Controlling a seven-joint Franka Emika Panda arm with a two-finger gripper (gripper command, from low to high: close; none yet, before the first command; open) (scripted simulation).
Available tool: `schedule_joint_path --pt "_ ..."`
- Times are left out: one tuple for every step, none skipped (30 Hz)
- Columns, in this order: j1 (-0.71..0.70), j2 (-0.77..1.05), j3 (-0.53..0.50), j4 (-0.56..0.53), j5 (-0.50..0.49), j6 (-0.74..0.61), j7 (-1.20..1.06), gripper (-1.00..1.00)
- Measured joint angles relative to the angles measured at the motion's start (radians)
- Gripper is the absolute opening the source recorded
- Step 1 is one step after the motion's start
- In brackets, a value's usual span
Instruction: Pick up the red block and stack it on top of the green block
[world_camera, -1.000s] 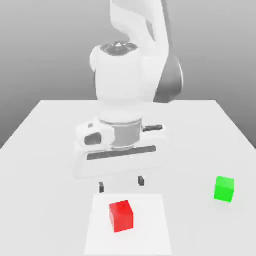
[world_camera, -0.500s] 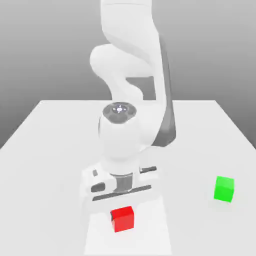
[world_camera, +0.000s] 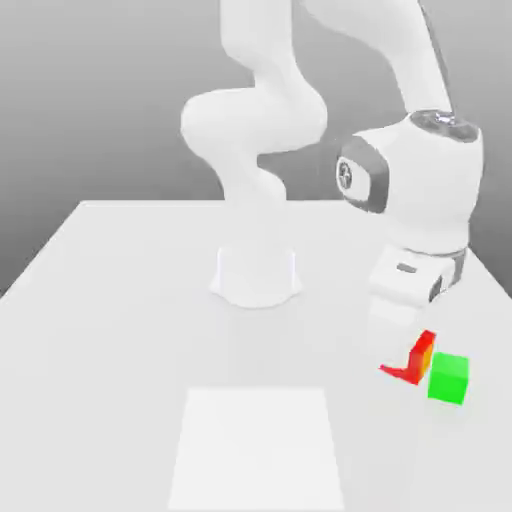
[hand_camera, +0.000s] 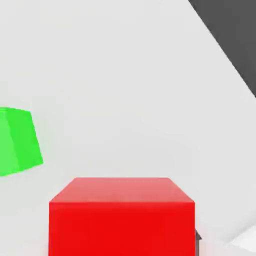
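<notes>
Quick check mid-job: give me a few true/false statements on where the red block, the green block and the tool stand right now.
1. The tool is shut on the red block. True.
2. The red block already sits on top of the green block. False: it is held beside the green block, on the exterior view's left of it.
3. The green block rests on the table. True.
4. The red block lies on the pale square patch. False: it is in the tool, off to the exterior view's right of that patch.
</notes>
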Motion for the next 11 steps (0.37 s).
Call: schedule_joint_path --pt "0.042 -0.009 0.019 -0.001 -0.002 -0.009 -0.017 -1.00" --pt "0.064 -0.002 0.027 -0.001 -0.010 -0.002 -0.023 -1.00" --pt "0.074 0.019 0.026 0.000 -0.023 0.017 -0.019 -1.00" --pt "0.076 0.047 0.026 0.002 -0.039 0.043 -0.010 -1.00" --pt "0.074 0.079 0.021 0.003 -0.056 0.074 0.001 -1.00" --pt "0.074 0.112 0.012 0.005 -0.076 0.105 0.015 -1.00" --pt "0.078 0.147 0.003 0.006 -0.096 0.137 0.029 -1.00" --pt "0.083 0.178 -0.006 0.008 -0.114 0.166 0.041 1.00" --pt "0.083 0.178 -0.006 0.008 -0.114 0.166 0.041 1.00" --pt "0.083 0.178 -0.006 0.008 -0.114 0.166 0.041 1.00" --pt "0.083 0.178 -0.006 0.008 -0.114 0.166 0.041 1.00"
